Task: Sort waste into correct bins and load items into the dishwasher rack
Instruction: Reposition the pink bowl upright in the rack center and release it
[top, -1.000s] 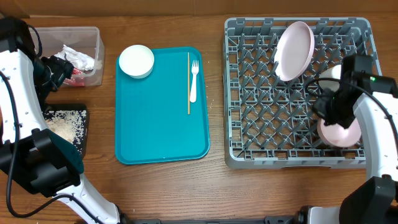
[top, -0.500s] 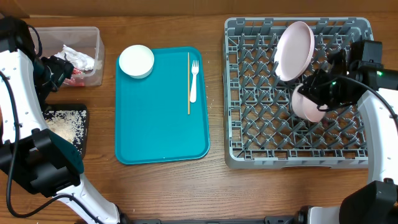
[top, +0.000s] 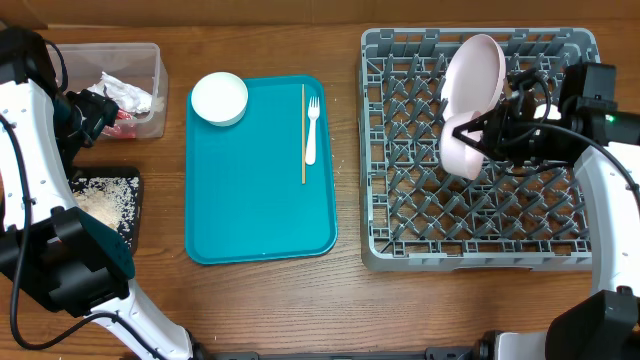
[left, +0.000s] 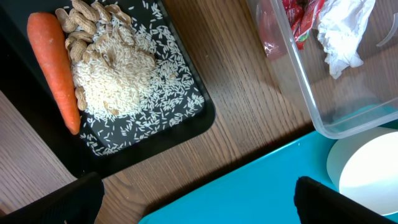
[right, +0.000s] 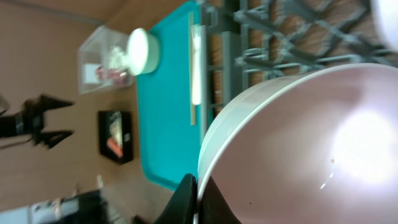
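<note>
Clamping a small white bowl (top: 460, 152) by its rim, the right pincer (right: 198, 202) is holding it on edge over the dishwasher rack (top: 400, 238), just beside the leaning white-pink plate (top: 474, 75). Left pincer (left: 199, 205) is hovering, spread fully wide and gripping nothing, over the desk (left: 249, 124) between the black tray (left: 198, 117) and the clear tub (left: 348, 93).

One grey dishwasher rack (top: 460, 262), one pink-white plate (top: 482, 62), one white fork (top: 311, 125) and one wooden stick (top: 303, 140). The small white bowl (top: 219, 98) counts twice, with a second bowl (top: 458, 152). One teal tray (top: 260, 200), one black tray (left: 200, 118), one clear tub (left: 367, 87). One carrot (left: 53, 62), one heap of grainy scraps (left: 118, 81), one red wrapper (left: 298, 15), one white napkin (left: 339, 34).
</note>
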